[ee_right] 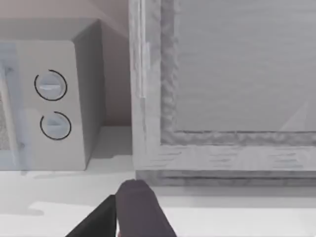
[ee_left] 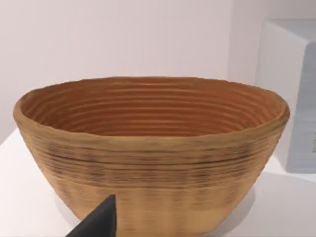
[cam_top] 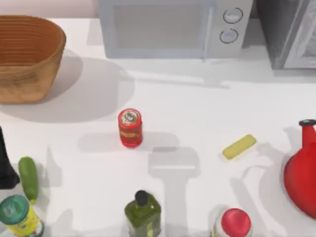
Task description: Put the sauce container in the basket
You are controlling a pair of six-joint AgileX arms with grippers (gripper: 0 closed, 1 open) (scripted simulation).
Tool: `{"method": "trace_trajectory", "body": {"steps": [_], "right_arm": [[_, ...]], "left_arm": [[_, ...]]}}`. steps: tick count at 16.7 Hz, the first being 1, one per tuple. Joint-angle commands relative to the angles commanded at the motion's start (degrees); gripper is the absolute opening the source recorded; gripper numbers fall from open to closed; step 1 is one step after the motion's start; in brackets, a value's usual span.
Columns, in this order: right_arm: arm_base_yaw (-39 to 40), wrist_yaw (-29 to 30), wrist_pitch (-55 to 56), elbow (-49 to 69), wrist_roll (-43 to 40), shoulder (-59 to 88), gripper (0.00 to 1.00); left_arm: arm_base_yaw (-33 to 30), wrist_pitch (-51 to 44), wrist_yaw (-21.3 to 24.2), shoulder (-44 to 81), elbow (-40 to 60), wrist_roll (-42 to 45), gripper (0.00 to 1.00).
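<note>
Standing upright near the middle of the white table [cam_top: 197, 113], the sauce container [cam_top: 130, 128] is on its own, touched by nothing. The basket [cam_top: 27, 57] sits at the far left corner, well apart from the can; the left wrist view looks straight at its ribbed side and shows the inside bare. The left claw [ee_left: 96, 222] is at the table's left edge, beside a cucumber [cam_top: 28, 177] and a teal-lidded yellow jar [cam_top: 19, 216]; I cannot tell how its fingers are set. The right claw [ee_right: 133, 212] faces the microwave [cam_top: 173, 27] and a grey cabinet [cam_top: 291, 29], its state also unclear. An oil bottle [cam_top: 142, 213], a red-lidded jar [cam_top: 234, 223], a yellow block [cam_top: 239, 146] and a red kettle [cam_top: 302, 170] stand nearer.
</note>
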Motion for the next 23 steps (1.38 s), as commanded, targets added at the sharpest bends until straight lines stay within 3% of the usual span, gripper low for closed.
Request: {"method": "trace_trajectory", "body": {"steps": [4,8,23], "right_arm": [[0.0,0.0,0.0,0.0,0.0,0.0,1.00],[0.0,0.0,0.0,0.0,0.0,0.0,1.00],[0.0,0.0,0.0,0.0,0.0,0.0,1.00]], "left_arm": [[0.1,-0.3,1.2,1.7,1.2,1.3,1.00],[0.3,-2.2,7.7,12.5,7.7,8.6,1.00],[-2.5,-12.0,48.5,95.9,49.6,56.5,1.00]]}}
